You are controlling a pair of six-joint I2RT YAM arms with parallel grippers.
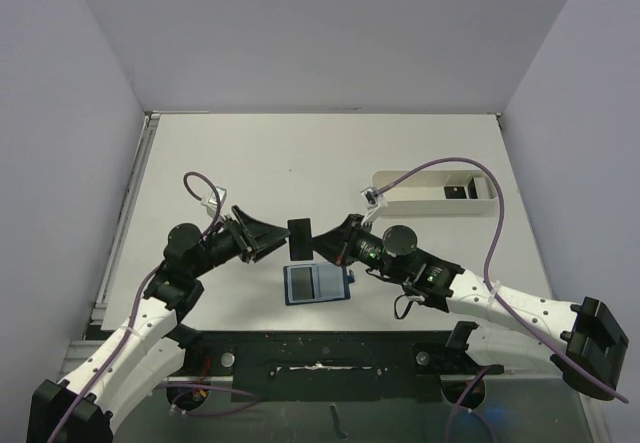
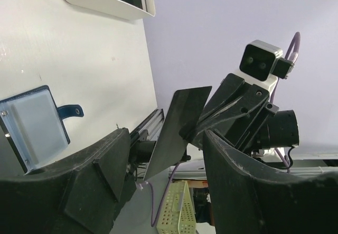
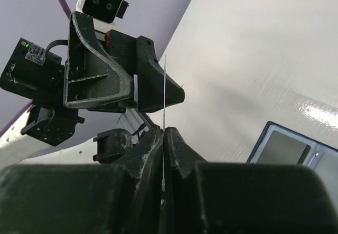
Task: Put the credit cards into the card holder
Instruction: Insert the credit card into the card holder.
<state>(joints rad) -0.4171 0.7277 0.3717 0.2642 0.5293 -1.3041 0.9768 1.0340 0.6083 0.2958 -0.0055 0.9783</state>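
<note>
One credit card [image 1: 299,237] is hanging in mid-air, lying roughly flat, and my right gripper [image 1: 322,248] is pinching it tight from the card's 4 o'clock side. The left gripper [image 1: 281,238] is sitting at the card's 9 o'clock with its jaws half open. I can't tell if they're touching it. The card holder [image 1: 318,284] is lying open on the table [image 1: 230,163] at the card's 6 o'clock, light blue inside facing up and snap tab [image 1: 350,277] pointing to 3 o'clock. More dark cards [image 1: 460,192] are lying in the white tray [image 1: 400,198], out at the holder's 2 o'clock.
</note>
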